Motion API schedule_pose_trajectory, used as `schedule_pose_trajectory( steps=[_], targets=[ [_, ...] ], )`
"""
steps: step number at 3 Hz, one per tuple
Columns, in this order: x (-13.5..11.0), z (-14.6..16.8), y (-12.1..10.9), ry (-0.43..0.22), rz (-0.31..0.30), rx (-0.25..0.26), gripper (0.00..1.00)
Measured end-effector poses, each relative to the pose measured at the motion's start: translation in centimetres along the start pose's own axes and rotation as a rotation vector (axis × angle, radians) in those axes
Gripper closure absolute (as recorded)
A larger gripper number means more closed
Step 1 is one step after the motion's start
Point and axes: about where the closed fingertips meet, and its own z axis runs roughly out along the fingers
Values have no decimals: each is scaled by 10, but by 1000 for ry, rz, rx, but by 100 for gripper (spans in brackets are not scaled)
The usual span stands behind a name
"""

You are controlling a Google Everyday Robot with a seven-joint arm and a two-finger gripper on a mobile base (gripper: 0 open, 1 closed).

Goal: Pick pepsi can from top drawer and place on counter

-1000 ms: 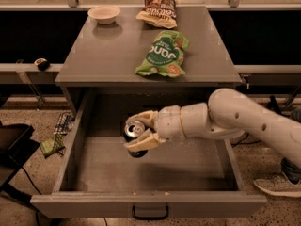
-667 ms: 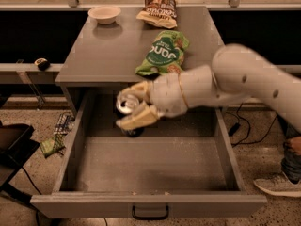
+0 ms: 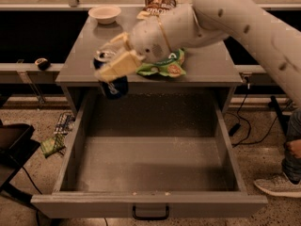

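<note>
Pepsi can in gripper, counter edge

Rounded white arm bears cream-fingered end effector at counter edge.

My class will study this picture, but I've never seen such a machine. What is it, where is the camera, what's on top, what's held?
A large white robot arm ends in a two-finger gripper, at the counter's front left edge, closed on a small dark blue pepsi can. The one camera looks down across the open wide grey top drawer toward the flat grey counter. On it lie a green snack bag, a brown snack bag and a white bowl.
</note>
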Motion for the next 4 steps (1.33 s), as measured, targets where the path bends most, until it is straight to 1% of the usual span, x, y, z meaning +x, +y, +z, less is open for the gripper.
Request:
schedule_pose_trajectory(
  steps=[1, 2, 3, 4],
  targets=[
    [-39, 21, -90, -150, 54, 51, 100],
    [-71, 19, -156, -269, 19, 168, 100],
    [-67, 10, -203, -253, -14, 300, 100],
    [-14, 31, -237, -182, 47, 346, 100]
  ],
)
